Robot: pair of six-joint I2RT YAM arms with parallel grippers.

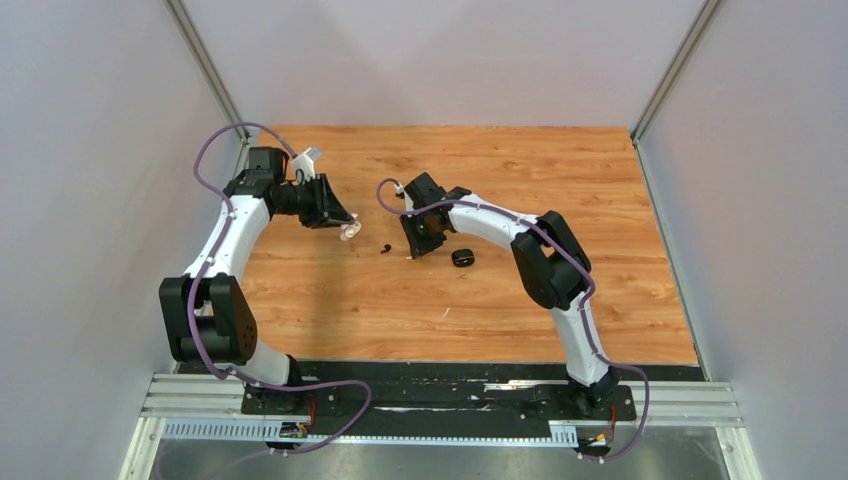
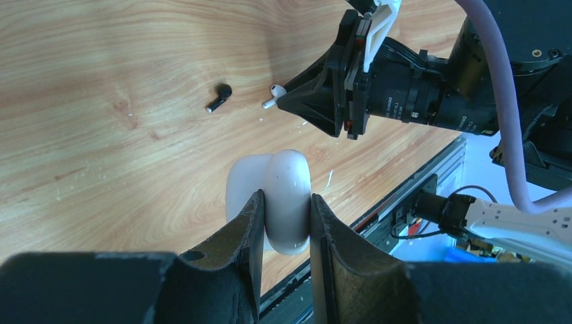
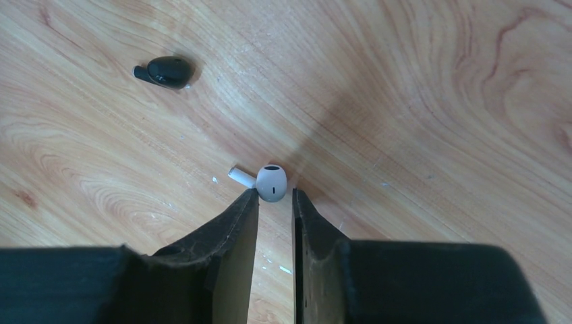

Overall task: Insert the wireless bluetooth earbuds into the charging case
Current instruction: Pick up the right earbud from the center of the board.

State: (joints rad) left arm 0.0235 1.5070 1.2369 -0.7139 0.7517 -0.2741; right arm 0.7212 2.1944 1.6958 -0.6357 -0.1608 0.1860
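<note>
Top external shows a wood-grain worktop (image 1: 520,300) between pale walls (image 1: 90,150); a white earbud (image 3: 272,183) lies at the parted tips of the right tool (image 3: 275,194), perhaps touching, while the left tool (image 2: 287,198) clamps a white case (image 2: 287,172).

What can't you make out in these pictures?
Top view: white earbud hidden under the right gripper.
Right wrist view: whether its tips touch that earbud is unclear.
Top view: black case too small to tell open or closed.
Left wrist view: left gripper hides white case's lower half.
</note>
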